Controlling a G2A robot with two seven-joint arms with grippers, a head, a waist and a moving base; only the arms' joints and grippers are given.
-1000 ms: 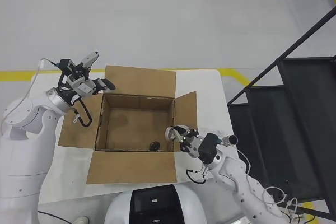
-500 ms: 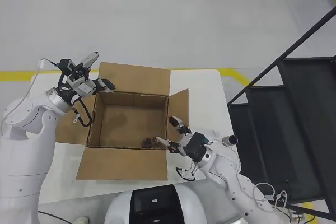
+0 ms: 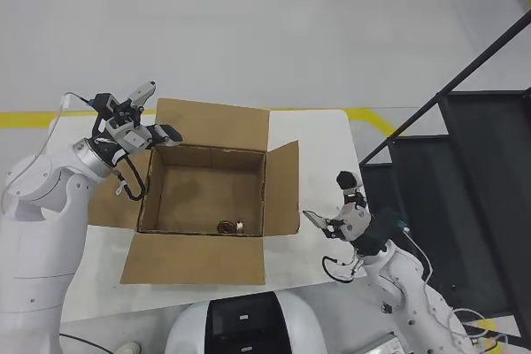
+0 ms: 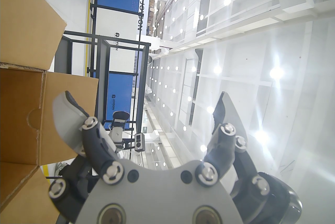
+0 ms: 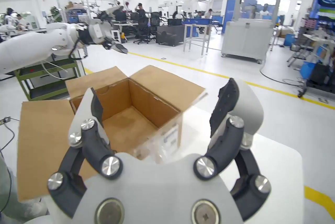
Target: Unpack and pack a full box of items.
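Near the table's (image 3: 323, 150) right edge, our right tool (image 3: 327, 200) hangs with jaws spread and empty, just beside the right flap of the box (image 3: 195, 190). The box stands open mid-table, bare but for two small items (image 3: 228, 227) against its near wall, a dark one and a white roll. We judge the packing under way. Next we must move away right towards the shelves, leaving the items in the box. At the box's far-left corner our left tool (image 3: 157, 113) hovers, spread and empty.
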